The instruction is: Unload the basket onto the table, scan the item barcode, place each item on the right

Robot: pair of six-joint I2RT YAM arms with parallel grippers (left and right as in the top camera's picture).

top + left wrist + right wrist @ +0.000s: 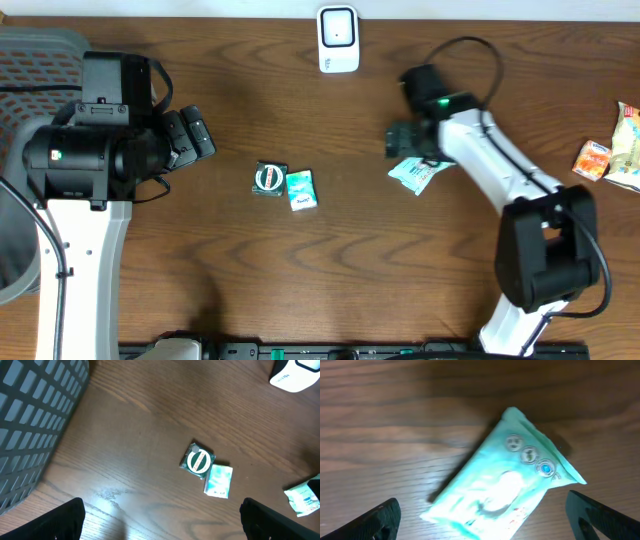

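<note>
A pale teal packet (505,485) lies on the wooden table under my right gripper (482,510), which is open. Its black fingers (380,520) stand wide on either side and do not touch the packet. From overhead the same packet (415,175) sits just in front of the right gripper (405,148). The white barcode scanner (338,38) stands at the table's far edge, up and left of that arm. My left gripper (195,135) hovers open at the left with nothing in it, bare table between its fingers (65,520).
A square green-and-white item (270,178) and a small teal packet (301,189) lie together mid-table, also seen as the square item (199,460) and the packet (219,480). Snack packs (605,155) sit at the right edge. A grey basket (35,420) stands at the left.
</note>
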